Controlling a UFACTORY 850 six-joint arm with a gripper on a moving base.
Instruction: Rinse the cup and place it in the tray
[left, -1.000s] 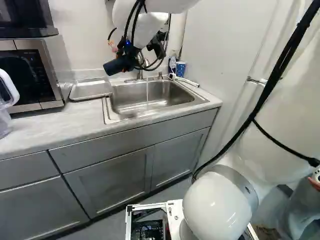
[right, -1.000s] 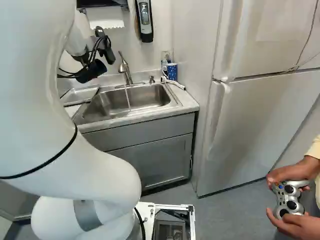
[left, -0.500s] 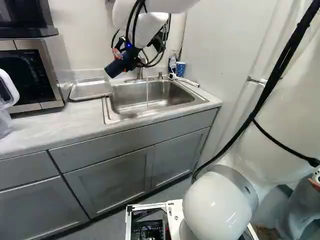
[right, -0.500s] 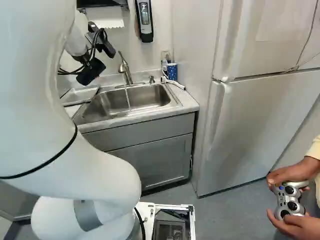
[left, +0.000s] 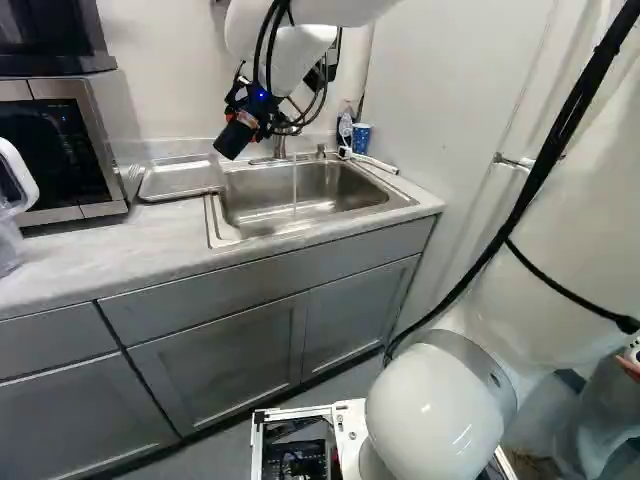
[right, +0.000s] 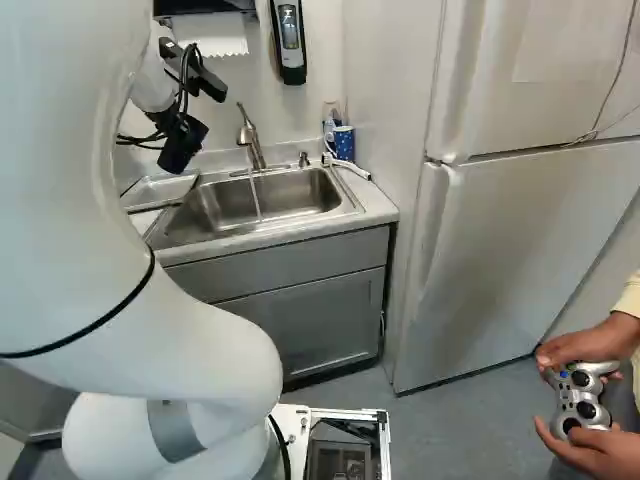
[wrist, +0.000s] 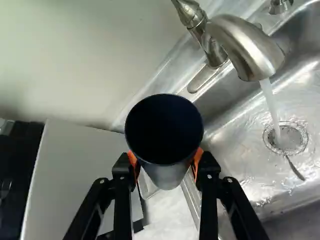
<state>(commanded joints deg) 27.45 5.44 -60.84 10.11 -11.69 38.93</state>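
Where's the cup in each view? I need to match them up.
Left base view: upper part, left of middle, pictured just above the sink.
Right base view: upper left, left of the tap.
Wrist view: the cup is between the gripper's fingers, mouth toward the camera.
Shared landmark: the running water.

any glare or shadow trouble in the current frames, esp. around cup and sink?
Wrist view: inside of the cup is nearly black, no detail readable; bright highlights on the faucet and streaky glare across the sink basin. Left base view: small glare spots on the arm's lowest joint. Right base view: cup reads as a dark shape, little shading.
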